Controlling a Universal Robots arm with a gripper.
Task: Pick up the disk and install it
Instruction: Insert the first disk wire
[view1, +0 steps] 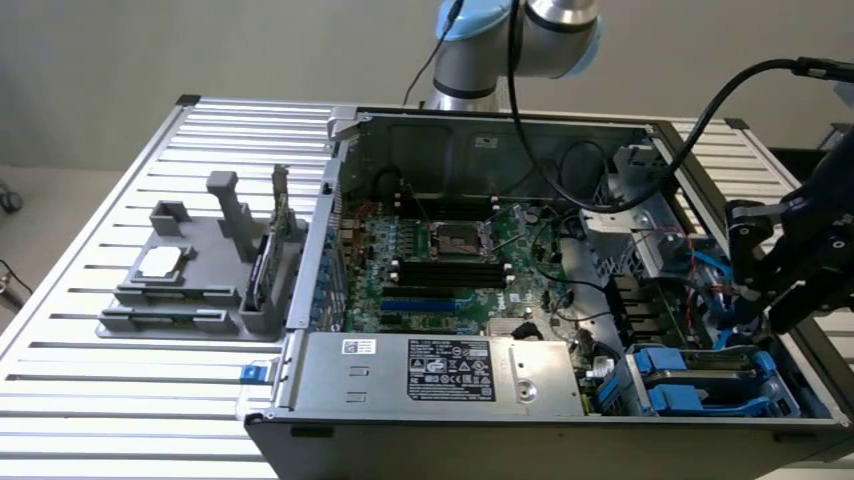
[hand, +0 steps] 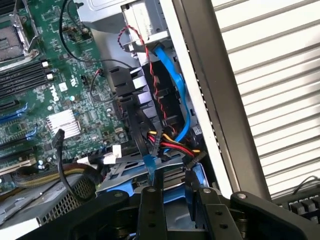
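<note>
Slatted table (view1: 80, 400): carries all.
Open computer case (view1: 334, 200): mid-table, lid off.
Power-supply box (view1: 441, 370): inside case, along near wall.
Motherboard (view1: 441, 250): case floor, left of drive bay.
Gripper (view1: 763, 318): right end of case, over bay; in wrist view (hand: 177, 191) fingers part-way apart, nothing seen clamped.
Disk (view1: 698, 372): flat in blue carrier, near-right corner of case; just below and nearward of gripper, apart from fingers. Long axis seemingly along near wall, across finger gap (hand: 172, 175).
Blue cable (hand: 175, 90): hangs beside gripper, far side of disk.
</note>
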